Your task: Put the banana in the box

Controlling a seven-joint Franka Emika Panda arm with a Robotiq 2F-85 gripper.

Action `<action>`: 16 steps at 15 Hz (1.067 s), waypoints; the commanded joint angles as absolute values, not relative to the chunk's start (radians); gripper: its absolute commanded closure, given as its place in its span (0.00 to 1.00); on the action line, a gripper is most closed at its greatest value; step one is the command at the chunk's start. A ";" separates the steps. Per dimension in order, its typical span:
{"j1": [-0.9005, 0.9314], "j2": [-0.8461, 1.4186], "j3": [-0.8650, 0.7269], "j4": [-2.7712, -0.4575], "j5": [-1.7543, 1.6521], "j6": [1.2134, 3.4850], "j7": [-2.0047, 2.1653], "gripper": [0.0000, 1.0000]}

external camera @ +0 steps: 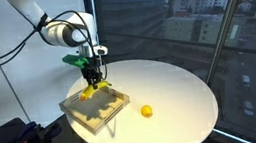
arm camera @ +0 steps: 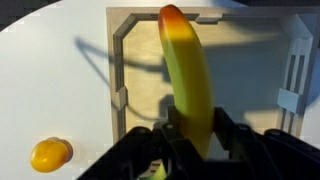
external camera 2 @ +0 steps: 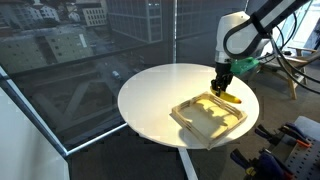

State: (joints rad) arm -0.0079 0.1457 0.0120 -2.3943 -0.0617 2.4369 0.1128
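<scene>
- Surface [external camera: 175, 80]: round, white; carries the box.
- Box [external camera: 73, 111]: shallow tan tray with low walls, near the surface's edge.
- Arm [external camera: 62, 32]: bent over the box, wrist pointing down.
- Jaws: clamped on the banana's middle.
- Banana [arm camera: 190, 80]: held over the box, near one wall.
- Small round fruit [external camera: 146, 110]: on the surface, apart from the box.

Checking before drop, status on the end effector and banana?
End effector shut on banana. Banana held over box, not released. Small orange fruit lies outside box, not in the way.
</scene>
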 commanded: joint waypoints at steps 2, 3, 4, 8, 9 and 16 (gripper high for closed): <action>0.013 0.133 -0.004 -2.398 -0.108 2.440 0.179 0.85; 0.016 0.134 -0.004 -2.397 -0.111 2.440 0.184 0.85; 0.019 0.136 -0.003 -2.394 -0.112 2.438 0.188 0.85; 0.032 0.144 0.001 -2.386 -0.112 2.432 0.205 0.85; 0.035 0.145 0.002 -2.384 -0.111 2.431 0.207 0.85; 0.049 0.174 0.004 -2.377 -0.103 2.447 0.202 0.85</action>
